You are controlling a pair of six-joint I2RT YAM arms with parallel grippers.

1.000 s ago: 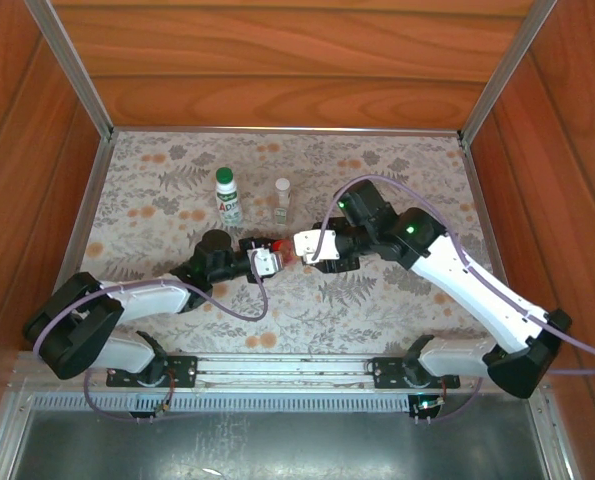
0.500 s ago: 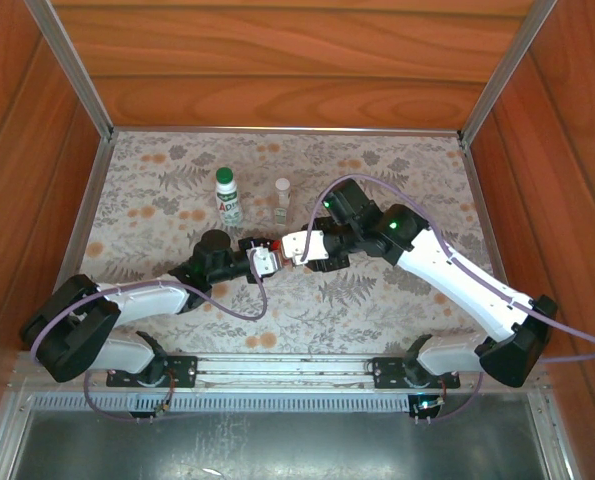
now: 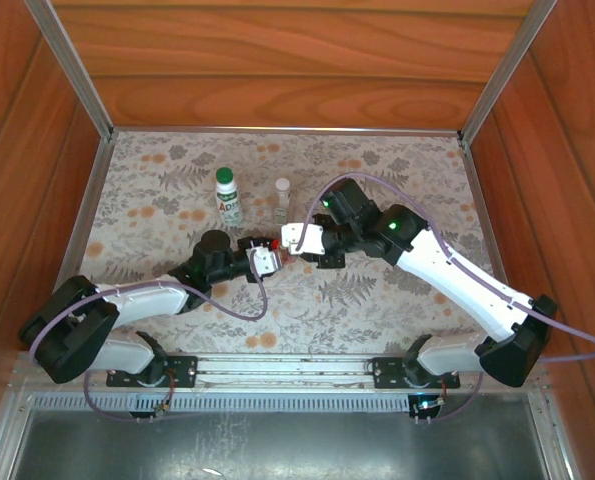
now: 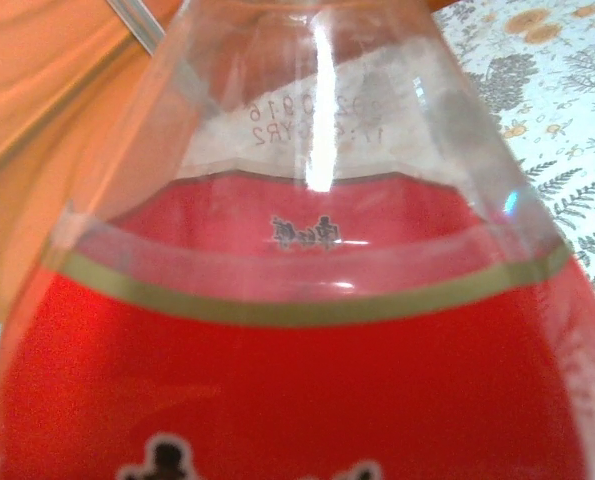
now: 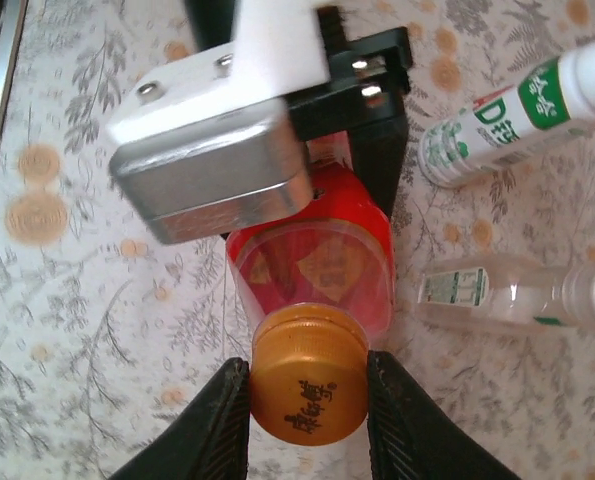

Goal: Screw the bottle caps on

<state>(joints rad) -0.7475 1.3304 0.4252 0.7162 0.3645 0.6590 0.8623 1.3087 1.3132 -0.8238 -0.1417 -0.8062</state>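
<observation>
The red bottle (image 5: 322, 265) is held in the air over the middle of the mat, its red label and clear shoulder (image 4: 307, 380) close in the left wrist view. My left gripper (image 3: 267, 255) is shut on its body, one finger (image 5: 212, 170) on each side. The orange cap (image 5: 307, 388) sits on the bottle's neck. My right gripper (image 5: 307, 400) is shut on that cap, both black fingers pressed against its ribbed rim. Behind them stand the white bottle (image 3: 228, 200) with a green cap (image 3: 224, 175) on it, and the tiny clear bottle (image 3: 281, 202) with a white cap (image 3: 282, 184).
A floral mat (image 3: 377, 300) covers the table, boxed in by wooden walls and a metal frame (image 3: 77, 70). The white bottle (image 5: 507, 115) and the clear bottle (image 5: 507, 290) stand close beyond the red bottle. Open mat lies to the right and toward the near edge.
My right gripper has moved left to the red bottle's top and its fingers have closed onto the orange cap. The left arm has stayed put, holding the bottle.
</observation>
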